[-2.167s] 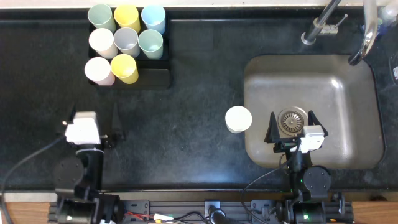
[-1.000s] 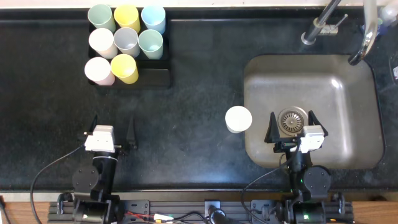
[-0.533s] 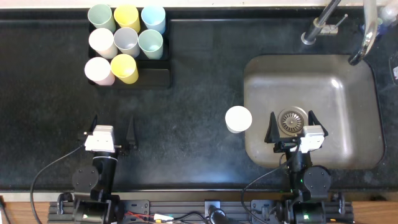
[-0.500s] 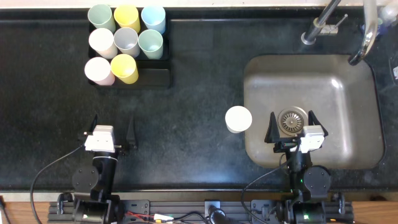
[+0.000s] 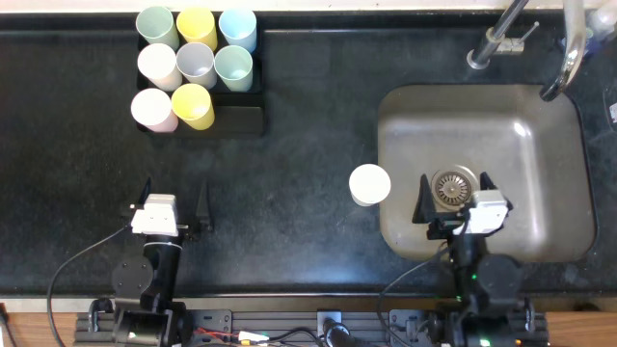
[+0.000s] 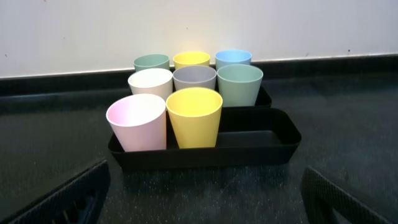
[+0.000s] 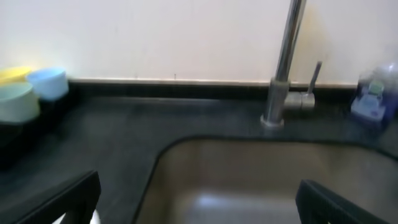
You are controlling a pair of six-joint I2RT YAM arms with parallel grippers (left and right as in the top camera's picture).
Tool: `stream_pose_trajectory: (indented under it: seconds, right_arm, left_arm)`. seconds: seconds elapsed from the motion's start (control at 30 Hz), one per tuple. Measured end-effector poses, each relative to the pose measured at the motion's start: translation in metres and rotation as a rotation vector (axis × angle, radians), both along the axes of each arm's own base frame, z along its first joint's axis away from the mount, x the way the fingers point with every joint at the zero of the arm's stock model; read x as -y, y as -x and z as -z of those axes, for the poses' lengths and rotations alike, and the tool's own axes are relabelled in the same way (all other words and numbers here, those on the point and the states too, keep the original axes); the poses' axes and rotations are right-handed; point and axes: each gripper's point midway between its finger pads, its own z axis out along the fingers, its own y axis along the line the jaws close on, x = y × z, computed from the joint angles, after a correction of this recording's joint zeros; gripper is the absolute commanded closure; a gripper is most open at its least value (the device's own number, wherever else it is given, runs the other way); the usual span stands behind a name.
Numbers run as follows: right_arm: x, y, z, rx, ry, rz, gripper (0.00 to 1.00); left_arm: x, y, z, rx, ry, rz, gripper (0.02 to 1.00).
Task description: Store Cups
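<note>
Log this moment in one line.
left gripper open, empty | right gripper open, empty | tray: eight cups, one slot free | white cup on counter by sink

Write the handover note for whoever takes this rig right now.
Left hand: open, empty, over the counter in front of the black tray.
Right hand: open, empty, at the sink, near its left side.
Things: eight cups stand in the tray; its near right slot is free. A white cup sits on the counter beside the sink's left edge.
Done: eight stored.
Left: white cup into the free slot.
</note>
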Motion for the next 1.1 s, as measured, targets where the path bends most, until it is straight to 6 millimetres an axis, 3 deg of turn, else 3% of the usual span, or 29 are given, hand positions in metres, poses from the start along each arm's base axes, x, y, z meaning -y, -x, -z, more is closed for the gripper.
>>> stream_pose_trajectory:
  seconds: [0.17,0.27,0.33,0.37,0.4,0.57,0.77,1.1]
  right_arm:
    - [0.000,0.001,-0.075,-0.202,0.009,0.000,0.003]
    - [-0.001,-0.010,-0.102,-0.419,0.020,-0.001,0.003]
    - [-0.001,-0.008,-0.092,-0.658,0.031,-0.004,0.005]
    - [-0.003,-0.016,-0.089,-0.764,0.039,-0.009,0.003]
    - [-0.007,-0.018,-0.073,-0.918,0.059,-0.023,0.003]
    - [-0.034,-0.025,-0.018,-1.206,0.166,-0.134,0.005]
    - [-0.057,-0.037,0.018,-1.306,0.284,-0.266,0.005]
    - [-0.066,-0.043,0.063,-1.438,0.408,-0.424,0.005]
  left_arm:
    - [0.000,0.000,0.001,0.000,0.000,0.000,0.020]
    - [0.000,0.000,0.001,0.000,0.000,0.000,0.020]
    - [0.000,0.000,0.002,0.001,0.001,0.000,0.020]
    - [0.000,0.000,0.001,0.004,0.001,0.000,0.020]
    - [0.000,0.000,0.001,0.003,0.001,0.000,0.020]
    - [0.000,0.000,0.001,0.004,0.001,0.000,0.020]
    - [0.000,0.000,0.001,0.004,0.001,0.000,0.020]
    - [0.000,0.000,0.001,0.004,0.001,0.000,0.020]
